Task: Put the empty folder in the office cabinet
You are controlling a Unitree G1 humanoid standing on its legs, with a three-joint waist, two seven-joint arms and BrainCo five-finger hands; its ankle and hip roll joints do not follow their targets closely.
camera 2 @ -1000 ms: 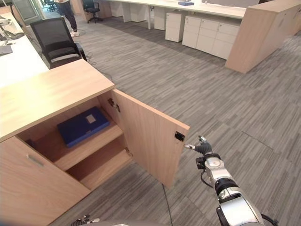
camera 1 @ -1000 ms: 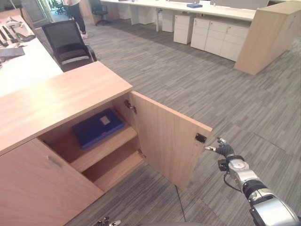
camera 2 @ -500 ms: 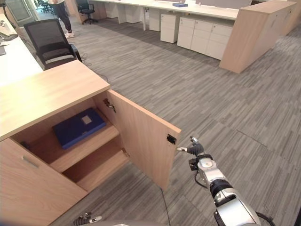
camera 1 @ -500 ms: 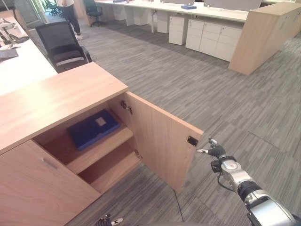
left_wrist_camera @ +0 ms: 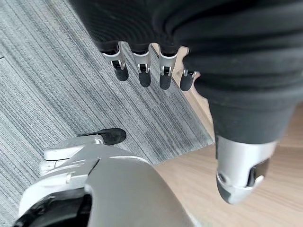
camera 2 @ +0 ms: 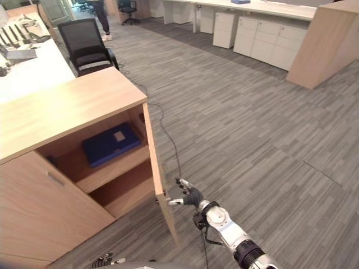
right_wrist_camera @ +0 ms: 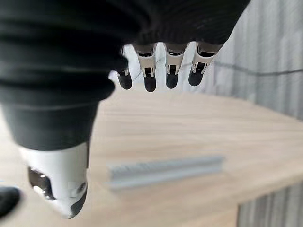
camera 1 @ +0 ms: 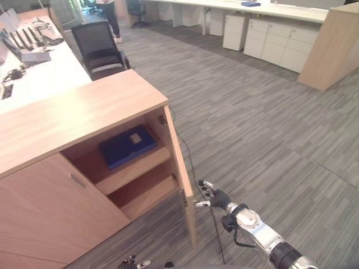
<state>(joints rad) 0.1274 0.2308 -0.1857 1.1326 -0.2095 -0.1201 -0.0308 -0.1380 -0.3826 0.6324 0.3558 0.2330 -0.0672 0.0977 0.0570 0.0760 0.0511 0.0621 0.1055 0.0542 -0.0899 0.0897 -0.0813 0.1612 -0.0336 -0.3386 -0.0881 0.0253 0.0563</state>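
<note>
The right robot hand (camera 1: 213, 197) is reaching with its fingers spread out, touching the outer face of the cabinet door (camera 1: 180, 174). The blue folder (camera 1: 128, 145) is lying on the upper shelf (camera 1: 134, 170) inside the cabinet (camera 1: 73, 120), past the door from this hand. The left robot hand (left_wrist_camera: 142, 61) is hanging open over the floor (camera 1: 269, 129)

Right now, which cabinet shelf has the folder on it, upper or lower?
The upper wooden shelf: the dark blue flat folder lies flat on it. The lower wooden shelf shows bare wood.
</note>
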